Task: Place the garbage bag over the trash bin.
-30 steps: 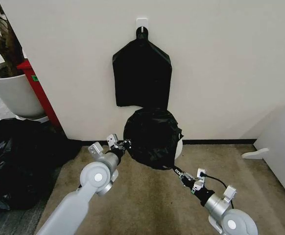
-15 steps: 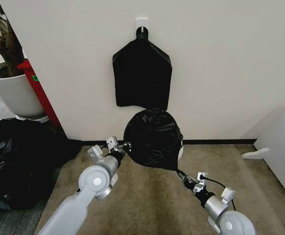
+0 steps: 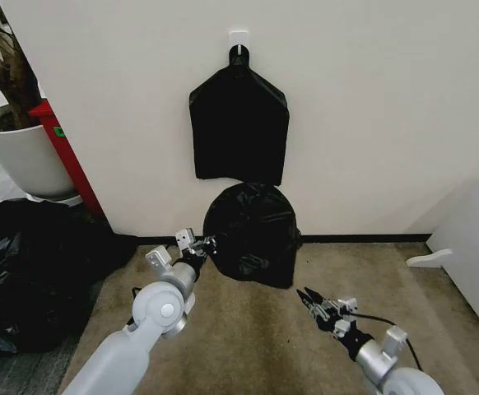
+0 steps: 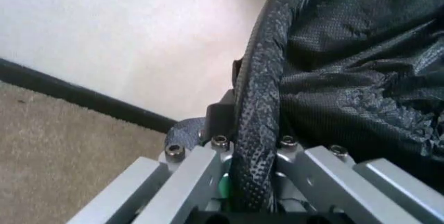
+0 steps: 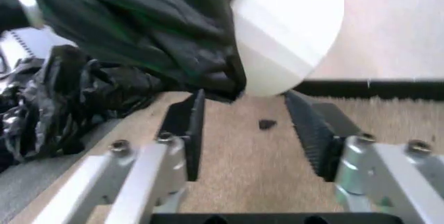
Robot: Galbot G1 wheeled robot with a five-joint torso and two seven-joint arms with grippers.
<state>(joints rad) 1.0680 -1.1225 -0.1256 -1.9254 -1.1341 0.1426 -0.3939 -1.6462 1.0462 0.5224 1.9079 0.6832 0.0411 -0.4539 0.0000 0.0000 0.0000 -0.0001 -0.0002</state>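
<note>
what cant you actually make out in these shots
- Trash bin: head view, the garbage bag covers it, so rim fit is unknown.
- Left gripper: wrist view, the bag's edge hides its fingertips.
- Right gripper stands open, clear of the bag.

Black garbage bag (image 3: 252, 234), white trash bin (image 5: 288, 31)

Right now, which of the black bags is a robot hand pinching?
The garbage bag pulled over the white trash bin. The left gripper pinches its edge. The flat black bundle hangs on its hook, and the bag heap lies untouched.
</note>
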